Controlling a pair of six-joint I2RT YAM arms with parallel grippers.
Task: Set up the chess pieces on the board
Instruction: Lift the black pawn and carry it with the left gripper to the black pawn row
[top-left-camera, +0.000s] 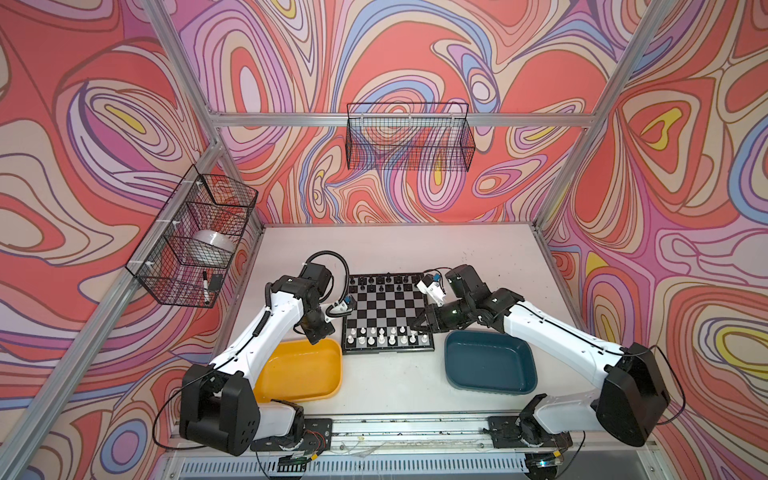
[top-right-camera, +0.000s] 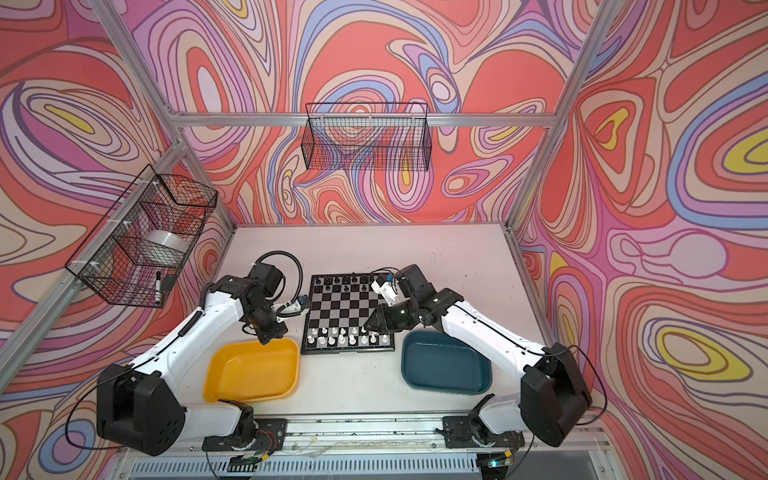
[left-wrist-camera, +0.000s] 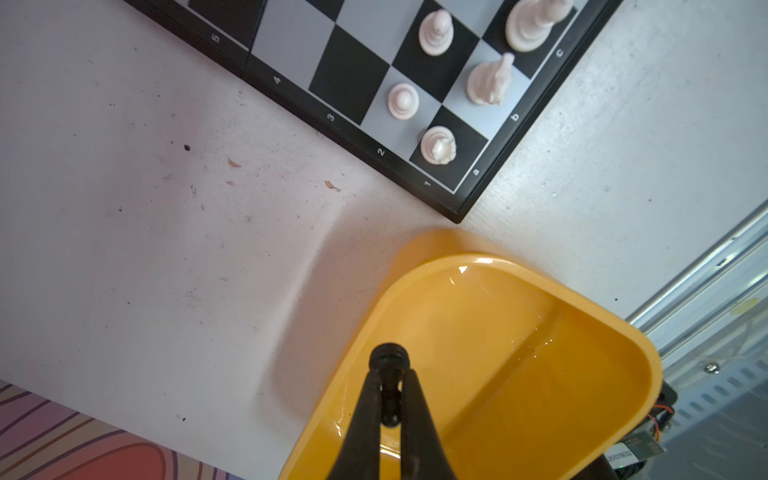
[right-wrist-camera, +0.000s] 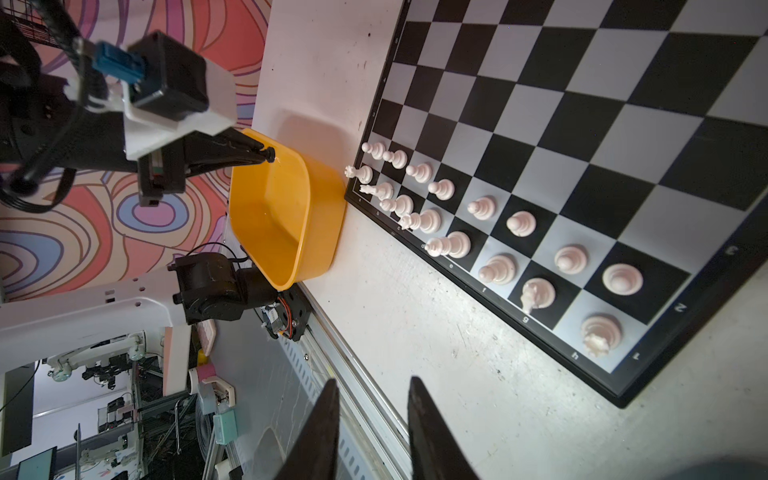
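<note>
1. Flat square chessboard with black and silver-grey checks and a thin black border (top-left-camera: 388, 309): lies mid-table, between the two trays.
2. White plastic chessmen (top-left-camera: 382, 337): upright, filling the board's two near rows.
3. Glossy black plastic chessmen (top-left-camera: 380, 283): stand along the two far rows; too small to count.
4. Left gripper (left-wrist-camera: 390, 374): fingers pinched on one small black chessman (left-wrist-camera: 388, 356), held over the rim of the shallow yellow plastic tray (left-wrist-camera: 498, 353), near the board's near left corner.
5. Right gripper (right-wrist-camera: 374, 390): fingers apart with nothing between them, near the board's near right corner.
6. Shallow teal plastic tray (top-left-camera: 490, 365): just beside the right gripper.
</note>
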